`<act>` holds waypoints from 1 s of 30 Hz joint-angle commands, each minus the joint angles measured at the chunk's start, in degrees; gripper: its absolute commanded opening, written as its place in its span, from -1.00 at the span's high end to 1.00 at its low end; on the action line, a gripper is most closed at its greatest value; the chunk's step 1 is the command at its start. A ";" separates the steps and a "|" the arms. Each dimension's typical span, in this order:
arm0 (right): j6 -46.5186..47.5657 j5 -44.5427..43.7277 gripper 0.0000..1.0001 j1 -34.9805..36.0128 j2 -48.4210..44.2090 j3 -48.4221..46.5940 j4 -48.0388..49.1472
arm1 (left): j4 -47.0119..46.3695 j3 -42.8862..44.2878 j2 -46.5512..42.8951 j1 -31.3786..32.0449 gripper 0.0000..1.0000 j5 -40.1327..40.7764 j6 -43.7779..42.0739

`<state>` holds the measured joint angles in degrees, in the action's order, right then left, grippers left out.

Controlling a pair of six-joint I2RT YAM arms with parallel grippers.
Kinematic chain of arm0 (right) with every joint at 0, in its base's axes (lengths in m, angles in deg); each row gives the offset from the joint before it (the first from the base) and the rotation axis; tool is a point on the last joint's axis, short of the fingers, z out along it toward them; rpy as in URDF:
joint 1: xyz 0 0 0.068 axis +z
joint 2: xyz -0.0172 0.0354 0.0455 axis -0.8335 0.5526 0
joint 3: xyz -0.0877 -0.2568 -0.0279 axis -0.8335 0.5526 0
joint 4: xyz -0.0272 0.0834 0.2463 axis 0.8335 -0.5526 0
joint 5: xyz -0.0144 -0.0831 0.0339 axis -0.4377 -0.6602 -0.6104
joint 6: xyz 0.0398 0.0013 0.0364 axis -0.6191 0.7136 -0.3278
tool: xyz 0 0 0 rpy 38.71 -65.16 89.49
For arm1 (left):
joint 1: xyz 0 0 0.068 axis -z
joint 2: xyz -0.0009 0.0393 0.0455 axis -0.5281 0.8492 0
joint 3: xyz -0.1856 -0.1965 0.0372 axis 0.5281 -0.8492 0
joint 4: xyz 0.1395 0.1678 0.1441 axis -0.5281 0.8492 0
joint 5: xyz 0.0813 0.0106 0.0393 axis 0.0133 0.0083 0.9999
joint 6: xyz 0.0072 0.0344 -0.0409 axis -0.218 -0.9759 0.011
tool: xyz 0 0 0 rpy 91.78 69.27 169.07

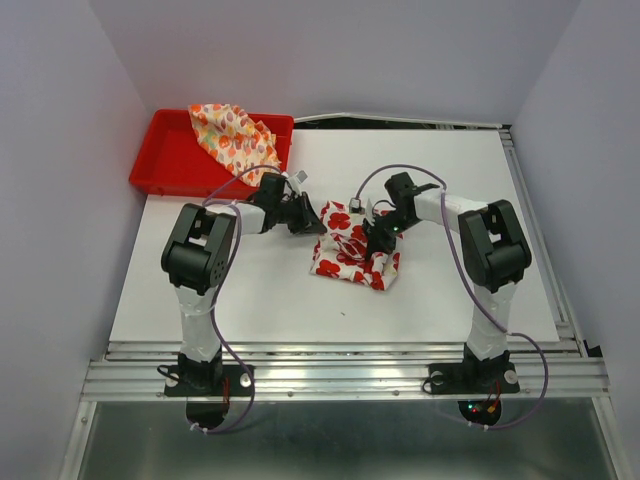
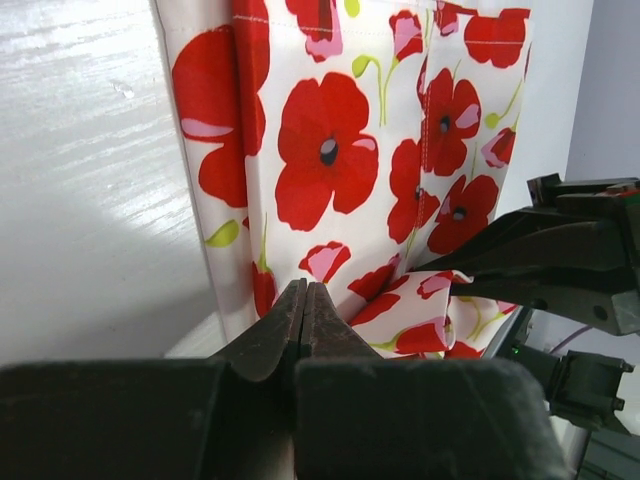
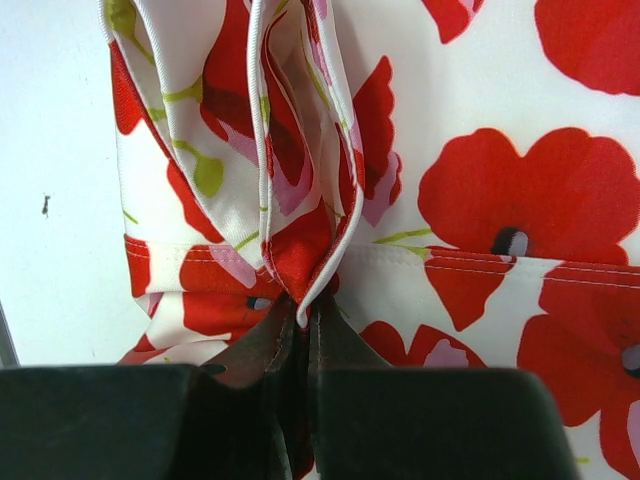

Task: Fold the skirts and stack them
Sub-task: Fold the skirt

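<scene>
The white skirt with big red flowers (image 1: pixel 345 252) lies partly folded on the table's middle. My right gripper (image 3: pixel 308 300) is shut on a bunched fold of its hem, seen from above at the skirt's right side (image 1: pixel 378 238). My left gripper (image 2: pixel 304 290) is shut, its tips resting against the skirt near its left edge (image 1: pixel 316 226); no cloth shows between them. The right gripper's fingers (image 2: pixel 540 262) hold the lifted fold just to the right of my left tips. The cream skirt with small orange and red marks (image 1: pixel 236 136) lies crumpled in the tray.
The red plastic tray (image 1: pixel 160 165) stands at the table's back left corner. White table (image 1: pixel 260 300) surface spreads in front of the skirt and to its right. Grey walls close in both sides.
</scene>
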<state>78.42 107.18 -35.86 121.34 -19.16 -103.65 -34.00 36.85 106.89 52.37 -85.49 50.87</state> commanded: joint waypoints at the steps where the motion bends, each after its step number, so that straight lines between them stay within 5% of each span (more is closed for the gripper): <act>1: 2.12 -2.60 0.99 0.14 -0.24 1.19 0.50 | -3.18 1.30 -0.64 -0.10 1.00 0.94 1.56; 18: 1.06 0.12 0.99 0.14 -4.36 -3.20 -6.26 | 6.67 3.24 6.66 -1.68 1.00 7.79 -2.57; 30: 0.88 1.18 0.99 -0.47 1.42 -26.30 -20.85 | 10.80 4.73 9.30 -1.68 1.00 9.38 -7.05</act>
<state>78.42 107.83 -35.77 120.36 -39.44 -119.28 -30.20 43.08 112.77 51.36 -84.14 48.64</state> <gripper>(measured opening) 0.057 0.061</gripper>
